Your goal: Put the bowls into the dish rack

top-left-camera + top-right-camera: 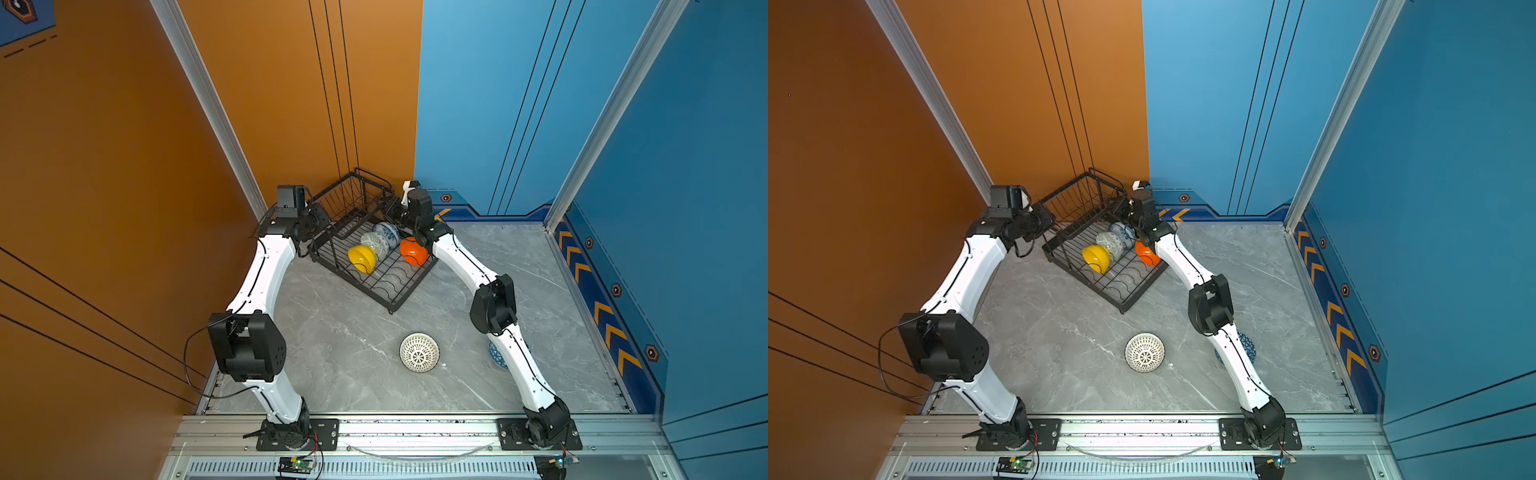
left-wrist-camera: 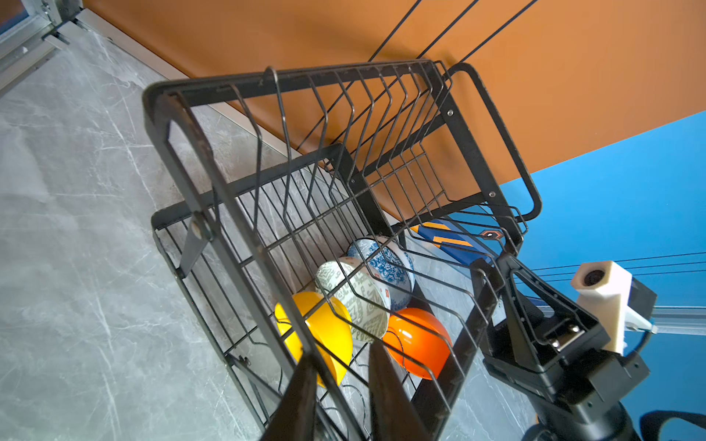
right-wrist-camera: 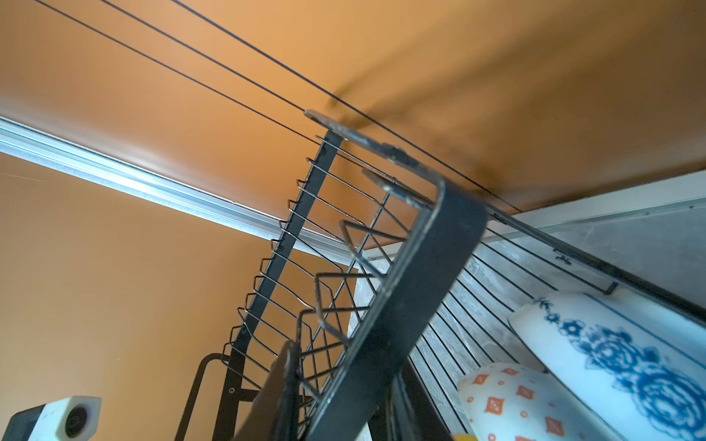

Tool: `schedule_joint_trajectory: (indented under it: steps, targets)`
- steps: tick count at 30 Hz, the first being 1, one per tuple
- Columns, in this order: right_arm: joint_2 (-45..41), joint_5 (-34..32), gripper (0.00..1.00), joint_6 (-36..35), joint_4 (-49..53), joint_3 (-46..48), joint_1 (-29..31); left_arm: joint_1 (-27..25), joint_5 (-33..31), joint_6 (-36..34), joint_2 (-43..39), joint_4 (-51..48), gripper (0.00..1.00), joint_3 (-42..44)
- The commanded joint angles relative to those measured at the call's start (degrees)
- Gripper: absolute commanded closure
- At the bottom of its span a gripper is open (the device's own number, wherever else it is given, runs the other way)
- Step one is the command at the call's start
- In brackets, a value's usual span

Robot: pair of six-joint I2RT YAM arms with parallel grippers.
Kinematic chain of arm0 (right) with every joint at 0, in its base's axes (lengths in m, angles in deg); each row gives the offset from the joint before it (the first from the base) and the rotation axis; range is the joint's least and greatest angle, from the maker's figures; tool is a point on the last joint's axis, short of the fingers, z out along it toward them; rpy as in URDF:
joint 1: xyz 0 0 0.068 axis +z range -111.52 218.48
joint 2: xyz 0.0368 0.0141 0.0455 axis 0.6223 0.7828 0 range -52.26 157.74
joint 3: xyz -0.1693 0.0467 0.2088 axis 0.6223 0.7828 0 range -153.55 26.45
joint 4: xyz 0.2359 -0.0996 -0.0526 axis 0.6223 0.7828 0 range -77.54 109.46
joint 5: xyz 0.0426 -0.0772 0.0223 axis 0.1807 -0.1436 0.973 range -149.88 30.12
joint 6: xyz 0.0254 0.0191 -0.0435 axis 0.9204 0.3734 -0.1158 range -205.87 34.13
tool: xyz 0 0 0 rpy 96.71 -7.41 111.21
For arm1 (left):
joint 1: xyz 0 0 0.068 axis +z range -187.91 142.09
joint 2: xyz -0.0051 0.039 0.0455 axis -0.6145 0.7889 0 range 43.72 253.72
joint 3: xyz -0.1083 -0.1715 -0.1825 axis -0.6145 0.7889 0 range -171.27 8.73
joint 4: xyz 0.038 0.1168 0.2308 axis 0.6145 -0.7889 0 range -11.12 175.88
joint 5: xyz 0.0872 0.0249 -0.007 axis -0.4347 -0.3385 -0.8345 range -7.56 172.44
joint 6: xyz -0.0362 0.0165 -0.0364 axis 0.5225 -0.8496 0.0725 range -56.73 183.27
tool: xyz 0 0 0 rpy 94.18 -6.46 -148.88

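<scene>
Near the far left corner of the surface (image 1: 332, 332), the dish rack (image 2: 472, 152) holds 4 bowls (image 1: 374, 245); the lattice bowl (image 1: 419, 352) and blue bowl (image 1: 498, 358) lie toward the near edge. The left gripper (image 2: 342, 351) and right gripper (image 2: 508, 267) each straddle a rack rail; whether clamped, I cannot tell.

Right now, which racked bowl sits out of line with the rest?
The orange bowl, beside the right arm; yellow bowl, green-patterned bowl and floral bowl share one row.

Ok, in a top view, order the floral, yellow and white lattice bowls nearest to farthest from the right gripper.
1. Floral bowl: in the dish rack, beside the right gripper.
2. Yellow bowl: rack's left side.
3. White lattice bowl: on the table, well in front.
</scene>
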Motion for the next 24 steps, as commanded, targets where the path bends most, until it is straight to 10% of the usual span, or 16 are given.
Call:
schedule_joint_trajectory:
  steps: [1,24]
  targets:
    - [-7.2,1.3,0.87,-14.4,0.9,0.3,2.7,-1.9,2.4,-6.2,-4.6,2.0,1.00,1.1]
    - [-12.7,1.5,0.90,-19.0,14.1,4.4,6.4,-5.4,0.1,-4.0,-17.5,0.1,1.00,9.3]
